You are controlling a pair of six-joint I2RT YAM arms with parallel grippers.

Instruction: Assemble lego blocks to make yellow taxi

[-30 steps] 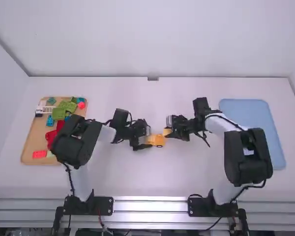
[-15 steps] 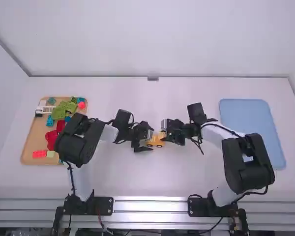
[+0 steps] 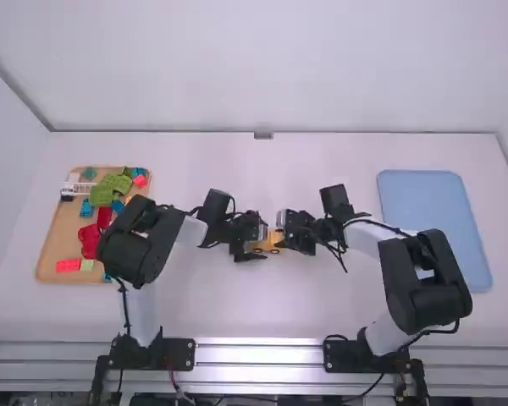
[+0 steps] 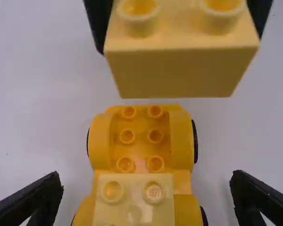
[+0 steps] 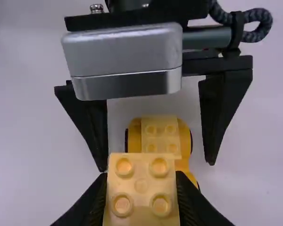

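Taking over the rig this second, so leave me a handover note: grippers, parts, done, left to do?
Left gripper: open, jaws either side of the wheeled yellow base, not gripping.
Right gripper: shut on a pale yellow block, held above the table.
Parts: base between the arms; loose blocks on the wooden tray, left side.
Done: one pale yellow block sits on one end of the base.
Left: held block not on yet; its place is probably the bare studs.

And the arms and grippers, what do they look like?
Left arm and right arm: white links, bulky black joints, thin black cables. Left gripper: tapered black fingers, rounded silver housing, braided dark cable. Right gripper: black fingers.
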